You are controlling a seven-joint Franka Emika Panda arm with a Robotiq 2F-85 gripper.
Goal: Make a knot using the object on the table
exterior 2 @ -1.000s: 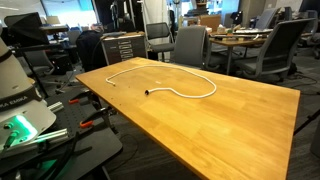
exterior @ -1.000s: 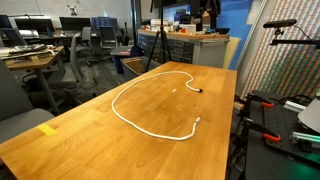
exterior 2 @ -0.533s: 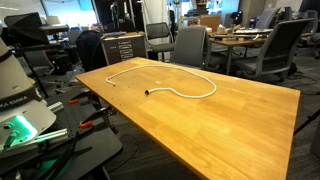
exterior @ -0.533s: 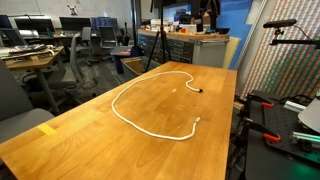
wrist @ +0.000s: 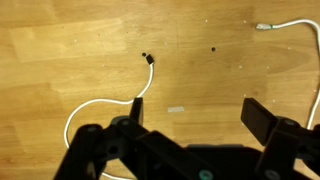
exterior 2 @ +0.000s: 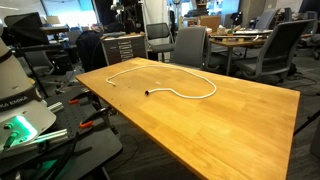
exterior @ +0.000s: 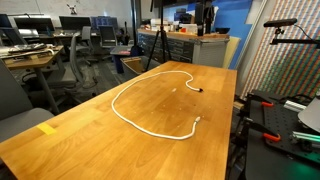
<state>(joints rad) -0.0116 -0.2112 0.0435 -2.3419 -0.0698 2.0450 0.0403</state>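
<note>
While cord lies free, fingers gape.

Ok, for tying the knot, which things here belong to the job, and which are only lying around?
For the job: white cord, lying in an open loop; wooden table; gripper, open above the cord.
Just lying about: yellow tape mark; office chairs; tripod.

The worktop is light-brown wood planking, smooth with a soft sheen, its grain plain in the wrist view. The cord looks like smooth white plastic, dark at one end. The gripper is matt black, and the tape mark is dull yellow.
</note>
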